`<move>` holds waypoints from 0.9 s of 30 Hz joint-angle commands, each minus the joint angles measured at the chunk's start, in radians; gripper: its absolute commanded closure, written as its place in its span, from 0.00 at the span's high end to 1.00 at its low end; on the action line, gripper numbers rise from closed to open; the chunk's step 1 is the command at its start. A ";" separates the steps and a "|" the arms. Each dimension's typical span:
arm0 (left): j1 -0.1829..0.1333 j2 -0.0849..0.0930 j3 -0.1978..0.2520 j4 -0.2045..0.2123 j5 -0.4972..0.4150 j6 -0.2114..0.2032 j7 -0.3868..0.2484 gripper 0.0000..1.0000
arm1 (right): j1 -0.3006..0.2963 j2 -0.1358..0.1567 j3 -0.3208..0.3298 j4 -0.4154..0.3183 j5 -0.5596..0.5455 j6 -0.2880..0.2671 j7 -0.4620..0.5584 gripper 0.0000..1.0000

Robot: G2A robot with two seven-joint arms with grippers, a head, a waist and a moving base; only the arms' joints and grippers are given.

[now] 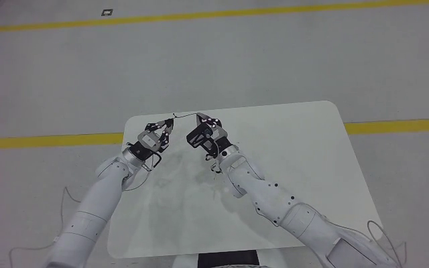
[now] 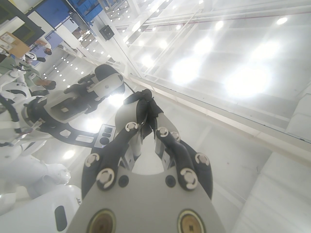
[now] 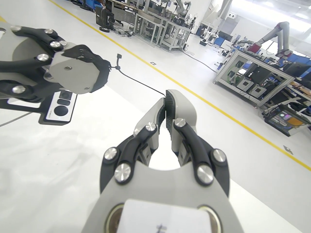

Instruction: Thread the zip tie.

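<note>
- Zip tie (image 3: 139, 83), thin and black, spans the gap between both grippers above the white table (image 1: 301, 167), near the centre of the right wrist view.
- Right gripper (image 3: 166, 103): fingers pressed together on one end of the tie.
- Left gripper (image 3: 107, 70), upper left of that view: clamped on the tie near its head, which sticks up past the black fingertips.

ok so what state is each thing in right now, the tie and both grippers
zip tie: up in the air, strap spanning between the two grippers; threaded or not is too small to tell
left gripper: shut on the zip tie at one end
right gripper: shut on the zip tie at the other end
</note>
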 commanded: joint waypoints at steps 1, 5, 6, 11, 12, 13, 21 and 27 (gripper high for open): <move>0.000 0.000 0.000 0.000 0.000 0.000 0.000 0.00 | 0.000 0.002 0.001 -0.003 0.000 0.001 0.001 0.00; 0.000 0.000 0.000 0.000 0.000 0.000 0.000 0.00 | -0.002 0.008 0.003 -0.011 0.000 0.004 0.002 0.00; 0.000 0.000 0.000 0.000 0.000 0.000 0.000 0.00 | -0.002 0.009 0.003 -0.012 0.000 0.005 0.003 0.00; 0.000 0.000 0.000 0.000 0.000 0.000 0.000 0.00 | -0.006 0.014 0.006 -0.021 0.000 0.009 0.005 0.00; 0.000 0.000 0.000 0.000 0.000 0.000 0.000 0.00 | -0.007 0.015 0.006 -0.023 0.000 0.010 0.005 0.00; 0.000 0.000 0.000 0.000 0.000 0.000 0.000 0.00 | -0.007 0.016 0.008 -0.024 0.000 0.010 0.005 0.00; 0.000 0.000 0.000 0.000 0.000 0.000 0.000 0.00 | -0.010 0.020 0.013 -0.034 0.000 0.010 0.004 0.00; 0.000 0.000 0.000 0.000 0.000 0.000 0.000 0.00 | -0.010 0.021 0.013 -0.034 0.000 0.008 0.008 0.44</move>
